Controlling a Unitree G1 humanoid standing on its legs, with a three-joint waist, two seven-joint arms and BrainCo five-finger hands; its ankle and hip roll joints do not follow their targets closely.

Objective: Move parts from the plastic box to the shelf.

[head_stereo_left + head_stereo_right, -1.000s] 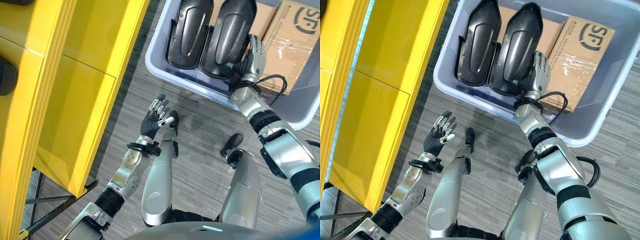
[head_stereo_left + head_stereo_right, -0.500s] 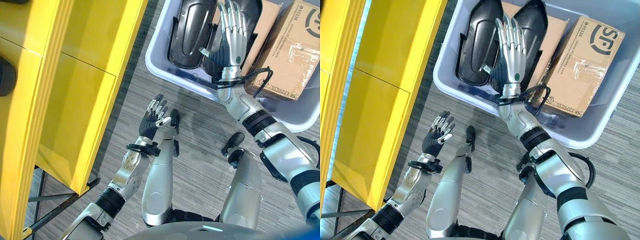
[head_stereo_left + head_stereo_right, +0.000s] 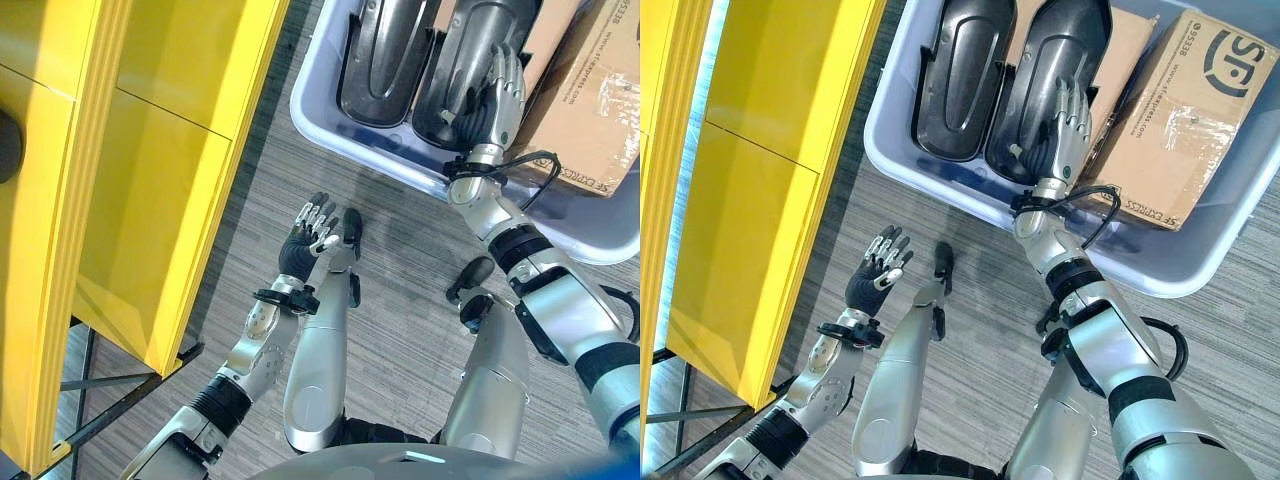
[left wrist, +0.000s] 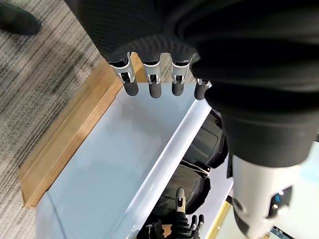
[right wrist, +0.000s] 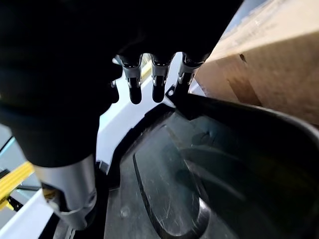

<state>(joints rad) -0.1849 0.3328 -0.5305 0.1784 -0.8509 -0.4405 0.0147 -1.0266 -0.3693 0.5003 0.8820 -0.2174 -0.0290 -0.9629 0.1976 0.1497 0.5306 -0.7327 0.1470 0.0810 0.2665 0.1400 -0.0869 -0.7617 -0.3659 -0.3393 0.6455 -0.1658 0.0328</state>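
Note:
Two long black moulded parts lie side by side in the pale blue plastic box (image 3: pixel 345 142) at the upper right: the left part (image 3: pixel 385 50) and the right part (image 3: pixel 455 60). My right hand (image 3: pixel 490 100) rests over the near end of the right part (image 5: pixel 199 174), its fingers (image 5: pixel 157 82) relaxed and the thumb spread, not closed round it. My left hand (image 3: pixel 305 240) hangs open above the floor between the box and the yellow shelf (image 3: pixel 150 200), holding nothing; its fingers (image 4: pixel 152 84) point towards the box wall (image 4: pixel 124 164).
A cardboard box (image 3: pixel 1180 110) fills the right part of the plastic box, and a flatter one lies behind the black parts. The yellow shelf runs along the whole left side. Grey carpet (image 3: pixel 400 280) lies between shelf and box.
My right hand has shifted a little at the near end of the right part. The left hand has hardly moved. The view shifted slightly.

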